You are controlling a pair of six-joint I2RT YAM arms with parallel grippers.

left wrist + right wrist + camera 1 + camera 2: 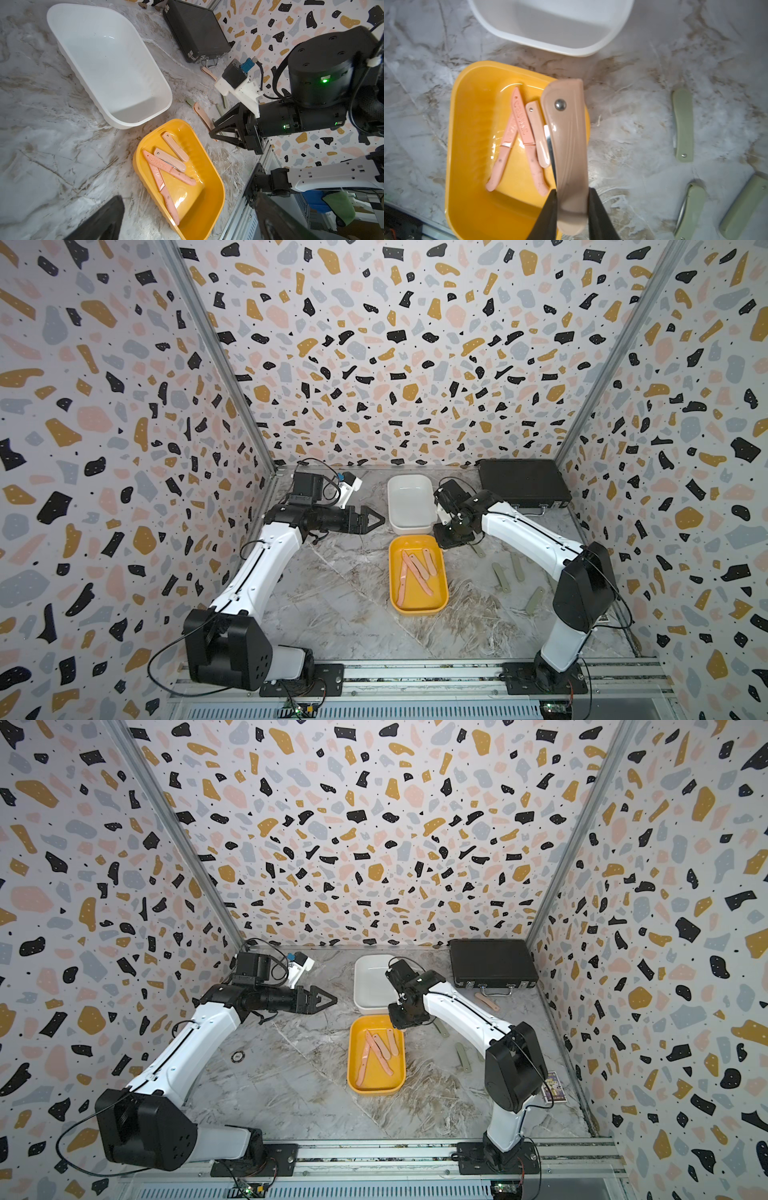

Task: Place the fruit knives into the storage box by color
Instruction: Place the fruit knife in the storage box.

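Several pink fruit knives [415, 572] [166, 164] lie in the yellow storage box [419, 599] [471, 145]. My right gripper [572, 193] [212, 133] is shut on a pink folding fruit knife [566, 135] [202, 116]. It holds the knife above that box's far right corner. Several green fruit knives [500, 577] [683, 124] lie on the marble table to the right. One more pink knife [487, 1001] rests by the black case's handle. The white storage box [409, 506] [108, 62] holds nothing. My left gripper [376, 519] [190, 195] hangs open, left of the white box.
A shut black case [523, 485] lies at the back right corner. A small printed card [555, 1088] sits by the right wall, behind my right arm. A small round mark [238, 1056] is on the table beside the left arm. Patterned walls close in three sides.
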